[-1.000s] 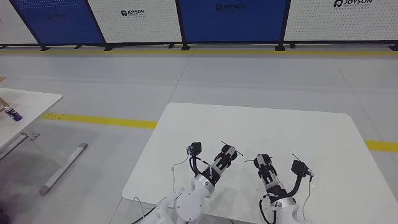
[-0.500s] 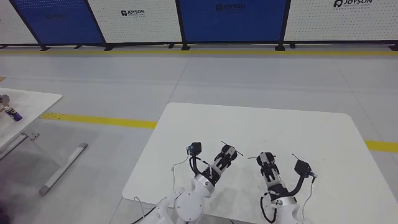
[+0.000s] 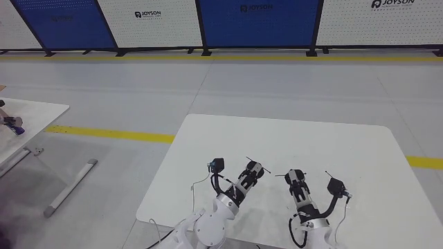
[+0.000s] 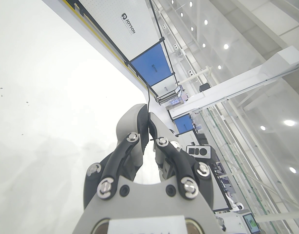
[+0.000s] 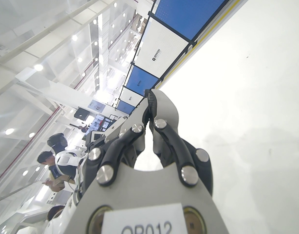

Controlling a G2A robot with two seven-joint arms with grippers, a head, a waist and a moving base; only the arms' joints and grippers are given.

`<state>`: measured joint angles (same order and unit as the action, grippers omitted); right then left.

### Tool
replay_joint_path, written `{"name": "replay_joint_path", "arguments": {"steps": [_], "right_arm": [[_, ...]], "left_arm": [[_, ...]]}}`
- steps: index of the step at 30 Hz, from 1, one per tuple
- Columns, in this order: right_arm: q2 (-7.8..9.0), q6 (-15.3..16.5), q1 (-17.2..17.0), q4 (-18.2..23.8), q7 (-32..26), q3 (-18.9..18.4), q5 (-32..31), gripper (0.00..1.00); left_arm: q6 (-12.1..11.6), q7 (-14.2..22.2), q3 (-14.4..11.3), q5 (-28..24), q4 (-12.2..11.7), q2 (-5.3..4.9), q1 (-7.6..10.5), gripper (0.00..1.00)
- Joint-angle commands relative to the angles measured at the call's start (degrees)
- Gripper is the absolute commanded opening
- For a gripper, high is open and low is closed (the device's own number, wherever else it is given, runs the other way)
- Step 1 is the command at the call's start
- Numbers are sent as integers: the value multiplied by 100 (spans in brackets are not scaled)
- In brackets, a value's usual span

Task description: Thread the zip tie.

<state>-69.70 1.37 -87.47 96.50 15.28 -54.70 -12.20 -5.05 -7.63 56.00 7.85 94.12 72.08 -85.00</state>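
One zip tie point(image 4: 148, 96) pokes out beyond my left gripper point(image 4: 148, 113), clamped in it; my right gripper point(image 5: 149, 99) is pinched tight.

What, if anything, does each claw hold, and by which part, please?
Left claw: shut on the zip tie, pinching its strap, an end poking out. Right claw: shut on a black bit, seemingly the tie; part unclear.

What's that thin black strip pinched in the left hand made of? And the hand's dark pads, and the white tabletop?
The zip tie looks like thin matte black plastic, narrow and slightly bowed. The pads of the left hand seem to be black rubber, going by their ribbed faces. The table is smooth, faintly reflective white, maybe laminate; its look leaves that open.
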Motion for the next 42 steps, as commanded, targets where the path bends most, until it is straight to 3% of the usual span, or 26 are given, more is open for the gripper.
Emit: {"name": "replay_joint_path", "arguments": {"steps": [1,26,42], "right_arm": [[-20,31,20,-26,-46,9,78,0],[-121,-58,85,-147,154,75,-61,0],[-266,71,91,-221,161,62,-122,0]], "left_arm": [[0,0,0,0,0,0,0,0],[0,0,0,0,0,0,0,0],[0,0,0,0,0,0,0,0]]}}
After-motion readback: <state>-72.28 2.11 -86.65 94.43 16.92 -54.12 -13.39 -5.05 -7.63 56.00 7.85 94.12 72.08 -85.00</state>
